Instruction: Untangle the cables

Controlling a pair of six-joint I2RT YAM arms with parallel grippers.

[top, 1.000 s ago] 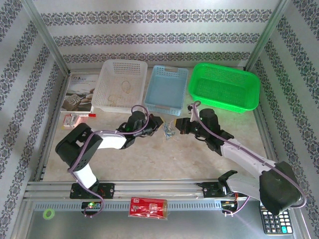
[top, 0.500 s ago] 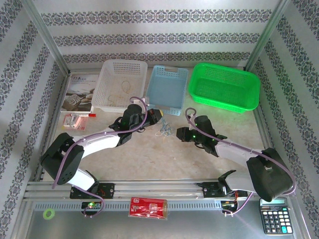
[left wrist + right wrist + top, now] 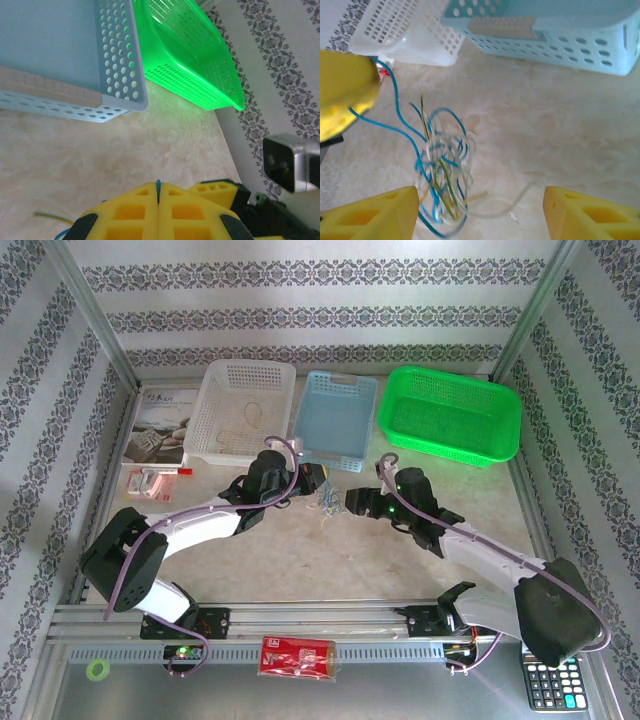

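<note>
Clutter on the near ledge comes first, and we count one of each from above: a green ring at 7 o'clock, a red packet at 6, a calculator at 5. Past the rail our two arms, left arm and right arm, reach toward mid-table. The cables hang there as one loose tangle above the table, between the two grippers. From the right wrist we make out three colours in it, blue, white and yellow-green, looped through one another; how many strands, we cannot tell. The left gripper sits at 11 o'clock of the tangle, its two yellow pads pressed together on one blue strand, which shows in the seam between them. The right gripper sits just at 3 o'clock of the tangle, its two fingers spread wide apart, the tangle hanging in the air ahead of them, nearer the finger at 7 o'clock of that view. Farther back stand three baskets in a row: white basket at 11 o'clock, blue basket at 12, green basket at 1. At 10 o'clock lie one booklet and, nearer us, one small red-and-white packet.
</note>
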